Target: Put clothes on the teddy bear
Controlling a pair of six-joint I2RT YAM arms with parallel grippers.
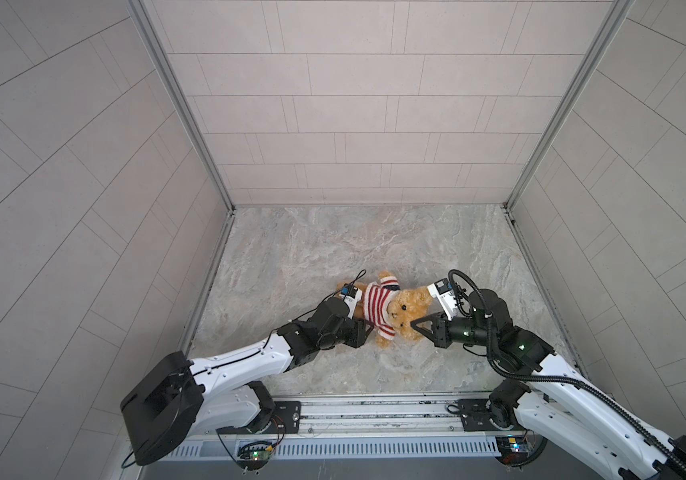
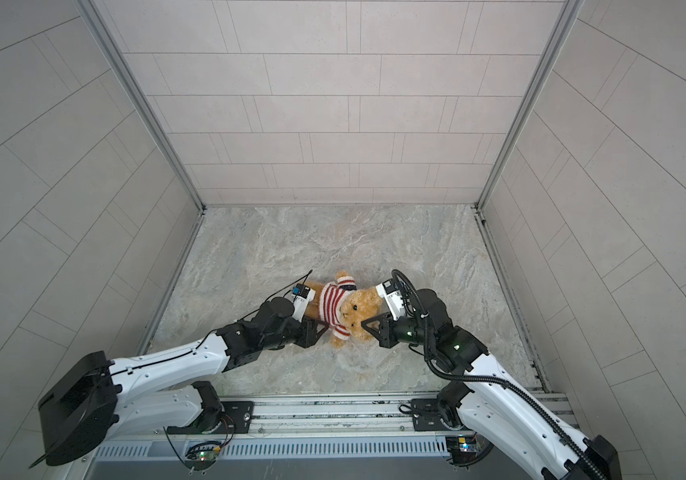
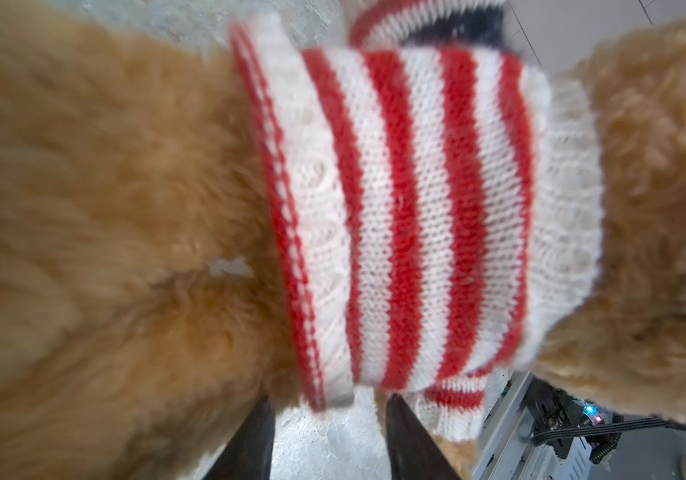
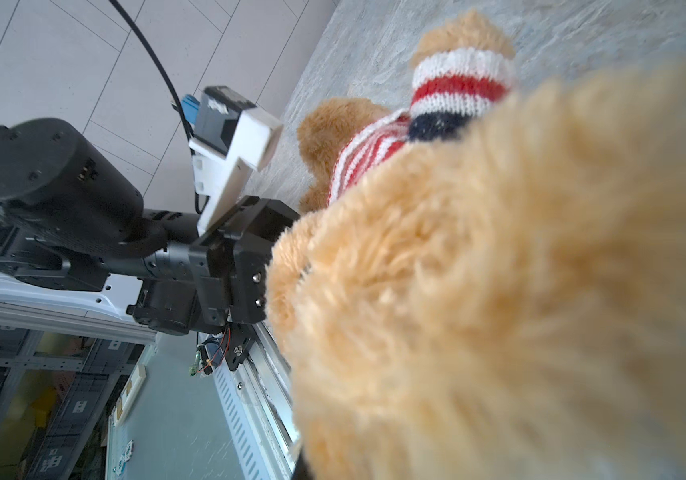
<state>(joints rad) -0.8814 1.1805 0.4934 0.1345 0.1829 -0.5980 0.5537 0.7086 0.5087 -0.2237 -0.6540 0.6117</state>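
Bench [image 1: 333, 249]: flat grey marbled slab, tiled walls on three sides, its front edge partly covered by the two arm bases. Teddy bear [image 1: 410, 305] lies across the bench about midway between the left and right edges, somewhat nearer the front edge, head toward the right edge, legs toward the left. Shaggy golden-tan plush, round head; one bead eye and the dark nose show in both top views. The legs are mostly hidden under the left wrist camera mount. Striped sweater [image 1: 376, 305] is on the bear: ribbed knit, red and white bands, white collar at the neck, hem at the waist, navy band on the far sleeve, a paw poking out of each cuff. Left gripper [image 2: 324, 328] sits at the bear's hip, mostly tucked under its own arm in the top views. The left wrist view is blurred, but its black fingers [image 3: 250, 440] stand apart with bare bench between them and the sweater hem just at the tips; no pinch visible. Right gripper [image 1: 414, 325] is pressed together into one black wedge, tip in the head fur; whether fur is pinched, can't tell. In the right wrist view, blurred fur hides the fingers.
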